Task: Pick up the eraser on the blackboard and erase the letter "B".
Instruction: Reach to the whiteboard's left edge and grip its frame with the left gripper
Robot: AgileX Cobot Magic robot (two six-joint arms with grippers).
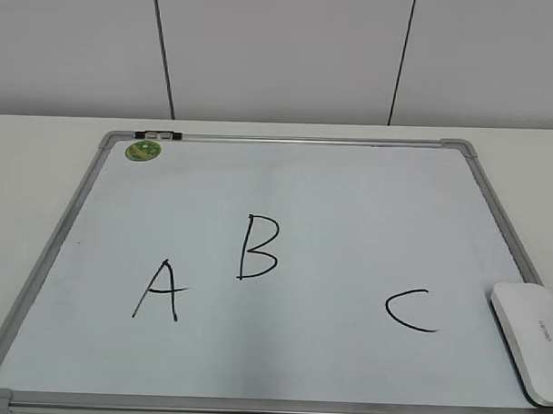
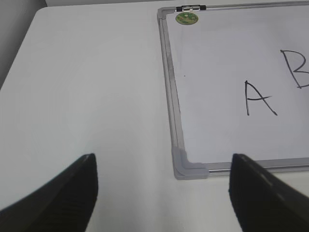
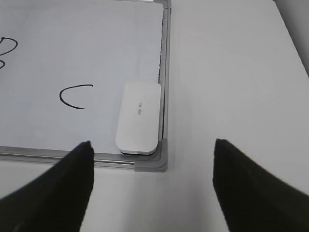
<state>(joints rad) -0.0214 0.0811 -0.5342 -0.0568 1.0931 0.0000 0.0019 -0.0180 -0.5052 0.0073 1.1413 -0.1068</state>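
Note:
The blackboard (image 1: 286,189) is a white board in a silver-grey frame, lying flat on the table. The letter "B" (image 1: 258,247) is drawn in black near its middle, between a black "A" (image 1: 159,291) and a black "C" (image 1: 409,310). The white eraser (image 1: 530,339) lies in the board's near right corner; it also shows in the right wrist view (image 3: 138,118). My right gripper (image 3: 152,164) is open and empty, above the table in front of that corner. My left gripper (image 2: 163,176) is open and empty near the board's near left corner (image 2: 188,166). Neither gripper shows in the exterior view.
A round green sticker (image 1: 143,151) and a small black-and-white clip (image 1: 158,133) sit at the board's far left corner. White table surface (image 2: 87,87) lies left of the board and also right of it (image 3: 231,72). A panelled wall stands behind.

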